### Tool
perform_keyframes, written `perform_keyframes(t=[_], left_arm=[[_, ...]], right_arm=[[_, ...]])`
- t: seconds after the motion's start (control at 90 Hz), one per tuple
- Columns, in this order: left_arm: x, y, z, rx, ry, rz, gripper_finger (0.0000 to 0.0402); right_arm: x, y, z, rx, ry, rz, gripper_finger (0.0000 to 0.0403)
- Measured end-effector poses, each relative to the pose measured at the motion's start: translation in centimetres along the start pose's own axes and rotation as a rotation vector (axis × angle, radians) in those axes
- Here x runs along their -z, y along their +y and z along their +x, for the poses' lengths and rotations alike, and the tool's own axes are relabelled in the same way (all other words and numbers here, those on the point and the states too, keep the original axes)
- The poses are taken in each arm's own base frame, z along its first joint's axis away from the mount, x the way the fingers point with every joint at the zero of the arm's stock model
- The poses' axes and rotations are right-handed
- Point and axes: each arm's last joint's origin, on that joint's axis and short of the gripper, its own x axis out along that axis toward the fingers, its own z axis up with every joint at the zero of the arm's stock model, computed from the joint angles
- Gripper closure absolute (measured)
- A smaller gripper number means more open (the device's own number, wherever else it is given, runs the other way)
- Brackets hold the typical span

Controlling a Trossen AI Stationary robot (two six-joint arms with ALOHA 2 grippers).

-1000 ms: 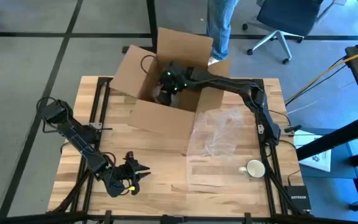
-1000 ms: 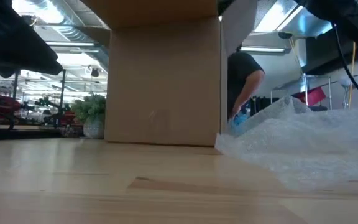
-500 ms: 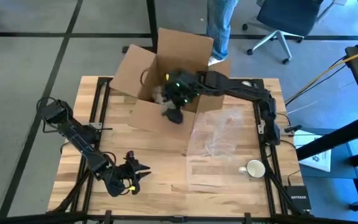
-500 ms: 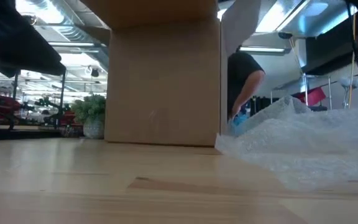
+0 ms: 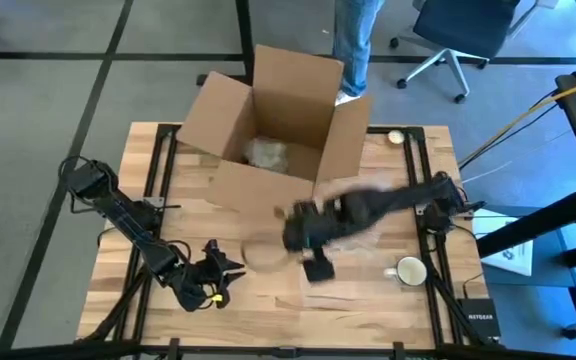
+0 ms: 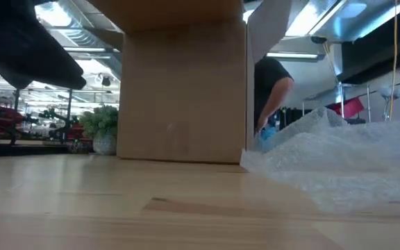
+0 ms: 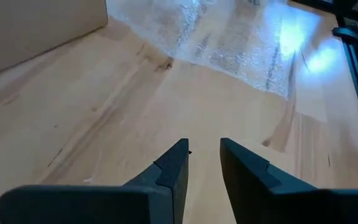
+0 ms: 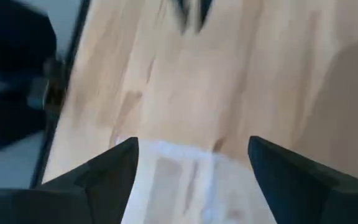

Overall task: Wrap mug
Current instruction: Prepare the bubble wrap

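So right gripper (image 5: pixel 313 262) sits over worktop (image 5: pixel 258 300) middle, just in front of box (image 5: pixel 278 130), fingers wide apart, holding nothing. Arm blurred in high view. Mug (image 5: pixel 409 270) upright near front right corner of worktop, just beside bubble wrap (image 7: pixel 229 37), apart from both grippers. Wrapped bundle (image 5: pixel 266 153) lies inside box. Left gripper (image 5: pixel 218 282) parked near front left, fingers a little apart, empty. Person (image 6: pixel 273 90) stands behind box.

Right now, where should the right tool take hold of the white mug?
Probably by the rim of the mug, from above: it stands upright, mouth up, clear beside the bubble wrap. The right tool is open, nearby. The handle cannot be made out.
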Motion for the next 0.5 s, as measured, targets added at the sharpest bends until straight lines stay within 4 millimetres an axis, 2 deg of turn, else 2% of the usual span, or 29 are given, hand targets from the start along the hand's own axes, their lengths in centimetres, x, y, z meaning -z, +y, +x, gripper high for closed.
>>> perform_keyframes(t=[0.1, 0.2, 0.267, 0.344, 0.5], left_arm=[[-0.2, 0.1, 0.3, 0.000, 0.005, -0.012, 0.0326], [-0.4, 0.3, 0.6, -0.007, 0.006, -0.022, 0.0326], [-0.6, 0.4, 0.8, -0.014, 0.002, -0.029, 0.0326], [-0.8, 0.5, 1.0, -0.018, -0.004, -0.028, 0.0326], [-1.0, 0.6, 1.2, -0.025, -0.010, -0.043, 0.0326]], right_arm=[[3.2, 2.6, 3.5, 0.103, 0.127, 0.024, 0.0114], [7.6, 3.8, 7.9, 0.207, 0.271, 0.103, 0.0114], [9.9, 4.4, 10.7, 0.207, 0.295, 0.169, 0.0114], [11.1, 5.3, 13.1, 0.117, 0.216, 0.237, 0.0114], [12.7, 6.8, 16.4, -0.034, 0.097, 0.286, 0.0114]])
